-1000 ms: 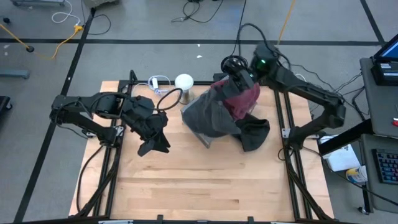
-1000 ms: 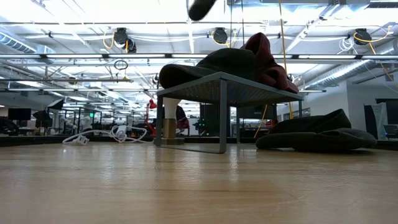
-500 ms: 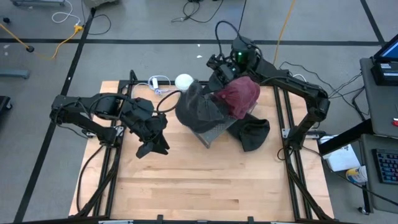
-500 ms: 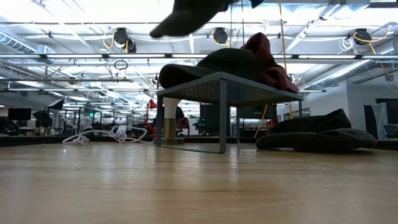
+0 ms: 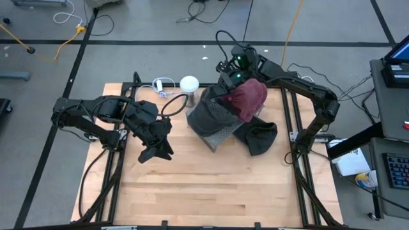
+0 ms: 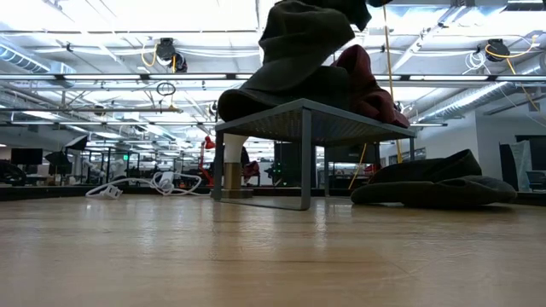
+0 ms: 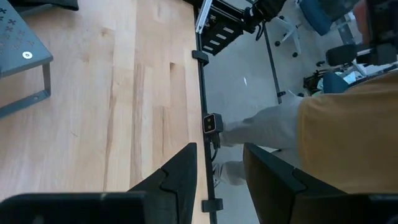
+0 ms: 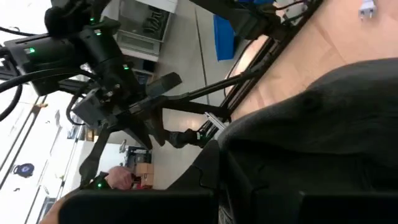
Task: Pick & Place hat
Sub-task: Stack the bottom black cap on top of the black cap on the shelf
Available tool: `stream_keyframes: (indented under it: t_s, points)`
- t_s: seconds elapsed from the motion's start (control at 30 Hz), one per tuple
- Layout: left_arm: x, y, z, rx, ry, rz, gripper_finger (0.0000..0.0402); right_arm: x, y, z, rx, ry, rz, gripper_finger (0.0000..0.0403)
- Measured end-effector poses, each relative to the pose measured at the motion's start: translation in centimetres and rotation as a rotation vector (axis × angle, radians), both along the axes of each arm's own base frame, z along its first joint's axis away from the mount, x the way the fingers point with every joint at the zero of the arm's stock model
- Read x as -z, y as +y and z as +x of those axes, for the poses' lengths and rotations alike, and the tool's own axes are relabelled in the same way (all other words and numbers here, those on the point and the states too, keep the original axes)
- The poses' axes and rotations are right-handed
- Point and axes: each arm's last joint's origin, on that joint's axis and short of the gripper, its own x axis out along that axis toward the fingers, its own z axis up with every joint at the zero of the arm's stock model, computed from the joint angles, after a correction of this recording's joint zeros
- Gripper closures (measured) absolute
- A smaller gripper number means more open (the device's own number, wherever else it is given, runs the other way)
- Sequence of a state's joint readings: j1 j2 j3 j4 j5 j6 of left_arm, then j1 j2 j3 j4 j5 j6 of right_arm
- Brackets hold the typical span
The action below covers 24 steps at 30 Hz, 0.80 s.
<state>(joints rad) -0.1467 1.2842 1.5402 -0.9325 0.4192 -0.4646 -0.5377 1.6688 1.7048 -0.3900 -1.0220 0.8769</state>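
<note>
1. While I look down from above, my wooden table point(image 5: 211, 191) fills the middle.
2. On it I see a grey rack point(image 5: 220, 135) with a dark red hat point(image 5: 246, 99) resting on top.
3. My right gripper point(image 5: 225, 82) is pinched tight on a dark grey hat point(image 5: 208, 112), lifting it over the rack.
4. My left gripper point(image 5: 156, 152) hangs over bare wood, fingers point(image 7: 180, 177) a little apart, holding nothing.

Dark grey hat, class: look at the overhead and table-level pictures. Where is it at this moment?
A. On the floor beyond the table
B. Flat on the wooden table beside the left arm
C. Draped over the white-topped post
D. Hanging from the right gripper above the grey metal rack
D: the dark grey hat hangs from the shut right gripper over the grey metal rack, where a maroon hat already lies.
</note>
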Motion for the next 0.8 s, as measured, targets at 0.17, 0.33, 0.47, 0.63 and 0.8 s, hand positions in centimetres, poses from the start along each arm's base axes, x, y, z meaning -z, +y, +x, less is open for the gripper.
stream_keyframes:
  t_s: [0.17, 0.33, 0.47, 0.63, 0.8]
  points:
    - [0.0, 0.0, 0.0, 0.026, -0.022, 0.027, 0.0270, -0.9, -0.1, 0.2, -0.018, -0.075, -0.006, 0.0403]
    - [0.0, 0.0, 0.0, 0.029, -0.025, 0.031, 0.0270, -1.5, 1.1, 0.9, -0.093, -0.109, 0.040, 0.0403]
    - [0.0, 0.0, 0.0, 0.036, -0.031, 0.038, 0.0270, -1.0, 1.8, 1.6, -0.138, -0.101, 0.053, 0.0403]
    - [0.0, 0.0, 0.0, 0.044, -0.040, 0.051, 0.0270, -1.4, 1.9, 1.6, -0.126, -0.131, 0.022, 0.0403]
    - [0.0, 0.1, 0.0, 0.042, -0.040, 0.052, 0.0270, -1.1, 1.0, 1.3, -0.085, -0.122, -0.002, 0.0403]
